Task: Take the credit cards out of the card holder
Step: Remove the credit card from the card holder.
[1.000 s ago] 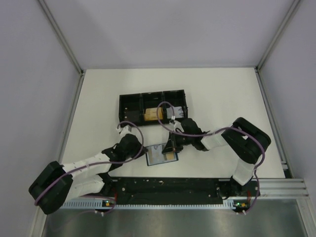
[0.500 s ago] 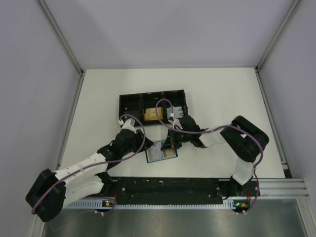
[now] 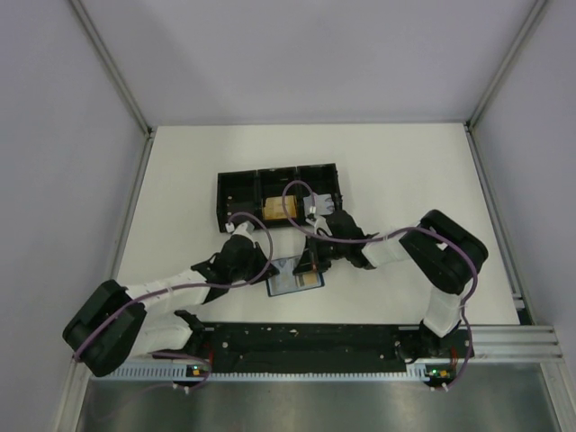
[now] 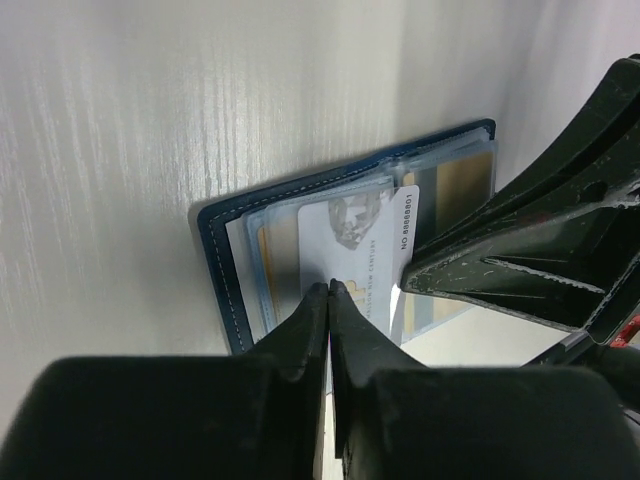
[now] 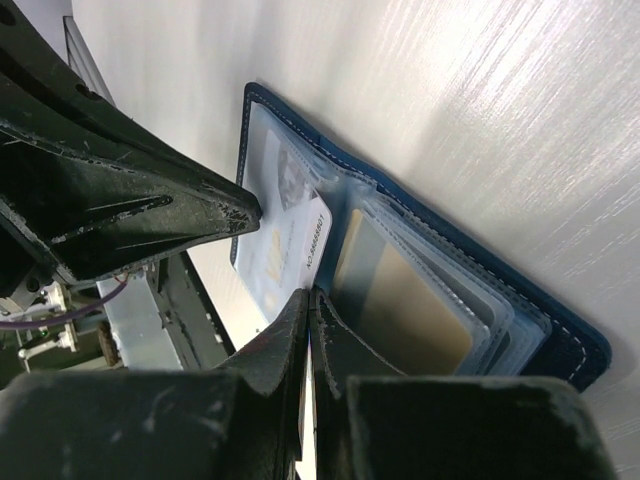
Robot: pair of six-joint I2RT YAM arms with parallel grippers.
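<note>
At the left half of the open card holder (image 3: 295, 277), which lies flat on the surface (image 3: 405, 171) just on the near side of the black tray (image 3: 236, 193), a pale credit card (image 4: 350, 245) sticks partway out of its sleeve. Its free end faces the right fingers; the left fingers (image 4: 300, 325) are pressed together with their tips on the card's face; nothing shows between them. The right fingers (image 5: 285, 335), also together, bear on the holder beside the card's corner. The right arm looks better placed to draw the card out toward itself.
</note>
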